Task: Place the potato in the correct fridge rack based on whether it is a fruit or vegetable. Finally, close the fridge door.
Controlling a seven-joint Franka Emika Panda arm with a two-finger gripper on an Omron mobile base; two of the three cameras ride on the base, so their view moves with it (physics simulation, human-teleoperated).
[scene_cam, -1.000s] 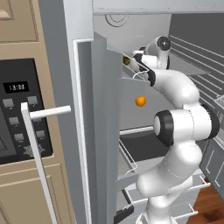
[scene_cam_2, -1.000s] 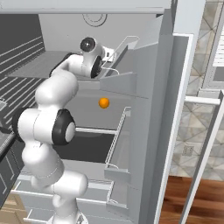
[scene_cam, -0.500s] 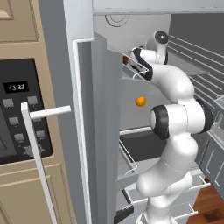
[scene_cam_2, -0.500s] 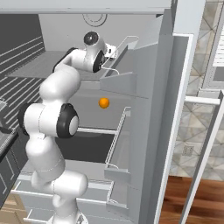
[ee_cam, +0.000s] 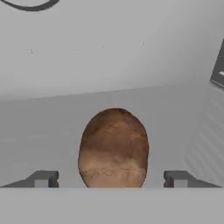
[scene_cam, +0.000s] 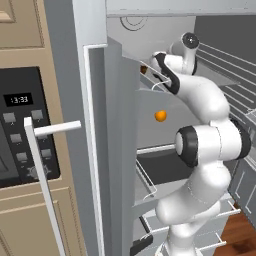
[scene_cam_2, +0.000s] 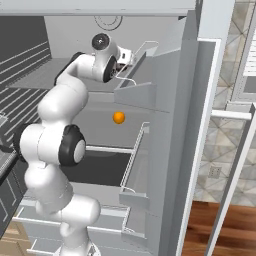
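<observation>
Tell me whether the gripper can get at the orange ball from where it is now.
Probably yes. The orange ball sits in plain sight below the gripper, whose jaws stand apart either side of the potato, so the arm would need to back off and drop first.

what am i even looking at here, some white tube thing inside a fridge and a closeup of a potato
The white tube is a robot arm reaching into an open fridge. Two pictures come from cameras behind the arm, one on each side. The third comes from a camera on its hand, looking along the gripper. There the potato sits between the two dark fingertips, which stand wide apart with gaps on both sides, so it looks let go on the upper grey shelf. An orange ball lies lower down.
</observation>
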